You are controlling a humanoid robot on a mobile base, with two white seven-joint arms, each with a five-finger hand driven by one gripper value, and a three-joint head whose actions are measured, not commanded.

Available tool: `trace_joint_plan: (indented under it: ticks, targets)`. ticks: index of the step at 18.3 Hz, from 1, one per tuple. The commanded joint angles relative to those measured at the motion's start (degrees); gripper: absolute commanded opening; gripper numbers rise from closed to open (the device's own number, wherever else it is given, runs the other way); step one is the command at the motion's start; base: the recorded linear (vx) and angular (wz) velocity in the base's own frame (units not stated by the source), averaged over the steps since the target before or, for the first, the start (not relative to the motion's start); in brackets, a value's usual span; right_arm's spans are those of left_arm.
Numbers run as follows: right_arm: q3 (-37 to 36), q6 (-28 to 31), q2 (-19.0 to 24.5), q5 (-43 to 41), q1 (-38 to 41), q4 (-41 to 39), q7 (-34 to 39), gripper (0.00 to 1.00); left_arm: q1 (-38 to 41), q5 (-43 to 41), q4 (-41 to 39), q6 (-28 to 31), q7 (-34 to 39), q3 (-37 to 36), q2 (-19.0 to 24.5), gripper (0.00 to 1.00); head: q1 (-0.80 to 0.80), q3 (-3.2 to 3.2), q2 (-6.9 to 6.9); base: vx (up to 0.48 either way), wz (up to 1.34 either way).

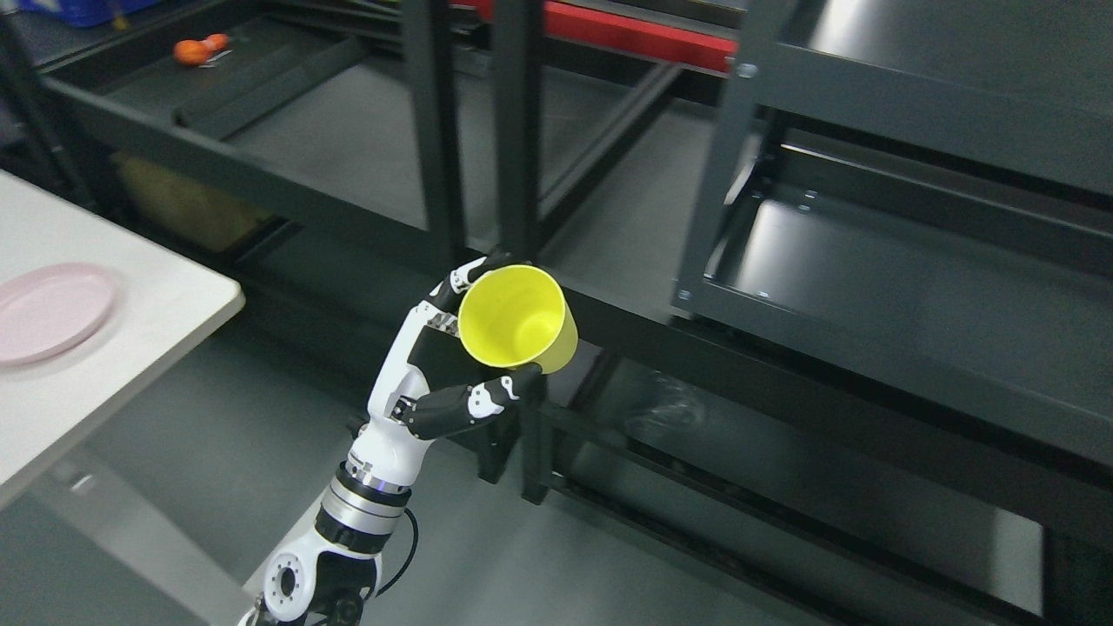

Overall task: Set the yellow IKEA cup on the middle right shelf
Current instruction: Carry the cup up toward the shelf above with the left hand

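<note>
My left hand (pixel 487 339) comes in from the lower left and is shut on the yellow cup (pixel 517 317). The cup is tilted, with its open mouth facing the camera, held in the air in front of the dark shelving. The thumb (pixel 469 404) runs under the cup and the other finger grips its upper side. The dark grey shelf (pixel 869 287) on the right unit lies to the right of the cup, apart from it. My right arm does not show.
A white table (pixel 104 365) with a pink plate (pixel 48 309) stands at the left. Black shelf posts (pixel 517 130) rise just behind the cup. A left shelf unit holds an orange object (pixel 198 49) at the far back. A red bar (pixel 635 35) crosses the top.
</note>
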Motion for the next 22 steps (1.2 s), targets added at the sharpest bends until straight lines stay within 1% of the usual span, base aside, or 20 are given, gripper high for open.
trace_joint_plan:
  ticks: [1,6,9,11,15,18,21,22]
  targets:
    - [1.0,0.0,-1.0,-1.4,0.8,0.0,0.0,0.99,-2.4,0.0,-0.4,-0.1,0.0,-10.3,1.0,0.01,0.0,0.0,0.0,-0.172,-1.19]
    - [1.1,0.0,-1.0,-1.4,0.8,0.0,0.0,0.99,-7.1,0.6,-0.3,0.0,0.1,-12.8,1.0,0.01,0.0,0.0,-0.01,-0.15,-0.9]
    - [1.0,0.0,-1.0,-1.4,0.8,0.0,0.0,0.99,-13.8,3.0,-0.3,1.5,0.7,-13.5,1.0,0.01,0.0,0.0,-0.01,-0.074,-0.43]
    - [1.0,0.0,-1.0,-1.4,0.8,0.0,0.0,0.99,-16.4,3.1,-0.3,3.2,0.7,-13.6,1.0,0.01,0.0,0.0,-0.01,-0.008,-0.17]
    - [1.0,0.0,-1.0,-1.4,0.8,0.0,0.0,0.99,-21.4,6.2,-0.3,4.2,0.7,-13.9,1.0,0.01,0.0,0.0,-0.01,0.059,0.02]
    - [1.0,0.0,-1.0,-1.4,0.8,0.0,0.0,0.99,-23.9,6.7,-0.3,5.7,0.9,-14.6,1.0,0.01,0.0,0.0,-0.01,0.073,0.05]
    - [1.0,0.0,-1.0,-1.4,0.8,0.0,0.0,0.99,-27.7,8.8,-0.3,6.8,4.9,-17.6,1.0,0.01,0.0,0.0,-0.01,0.059,-0.11]
    - [1.0,0.0,-1.0,-1.4,0.8,0.0,0.0,0.99,-30.0,10.3,-0.2,7.6,8.1,-18.1,1.0,0.0,0.0,0.0,-0.01,0.063,-0.19]
